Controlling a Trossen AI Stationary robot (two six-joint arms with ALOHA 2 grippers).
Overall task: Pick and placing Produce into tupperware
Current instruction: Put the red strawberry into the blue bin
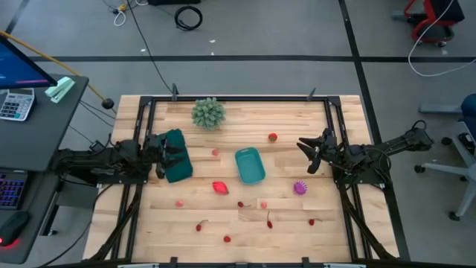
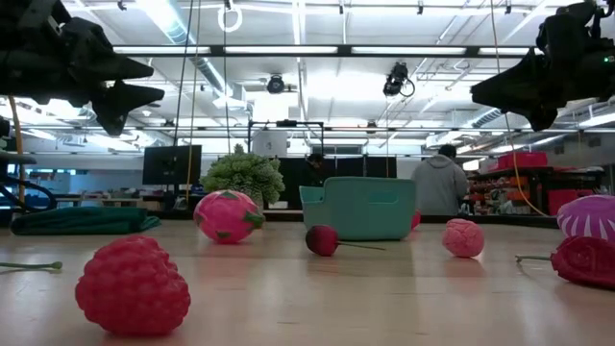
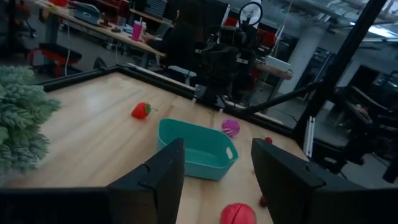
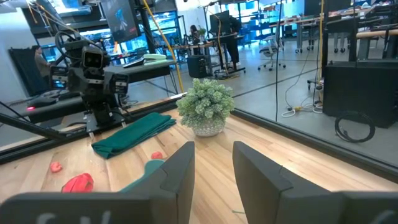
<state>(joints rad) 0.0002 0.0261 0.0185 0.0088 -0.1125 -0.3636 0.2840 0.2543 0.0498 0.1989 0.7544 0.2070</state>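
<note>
The teal tupperware tub (image 1: 250,165) stands open near the table's middle; it also shows in the low view (image 2: 370,209) and the left wrist view (image 3: 196,148). Tiny produce lies scattered on the wood: a red berry (image 1: 273,137), a pink piece (image 1: 215,152), a larger red fruit (image 1: 220,187), the purple spiky ball (image 1: 300,187), and several small pieces along the near side (image 1: 227,239). My left gripper (image 1: 160,154) hovers open left of the tub, high above the table (image 2: 125,96). My right gripper (image 1: 309,149) hovers open on the tub's right (image 2: 500,91).
A dark green flat piece (image 1: 176,165) lies under and beside my left gripper. A spiky pale-green plant ball (image 1: 208,112) sits near the far edge. A black frame rims the table (image 1: 245,97). People stand in the room beyond (image 2: 440,183).
</note>
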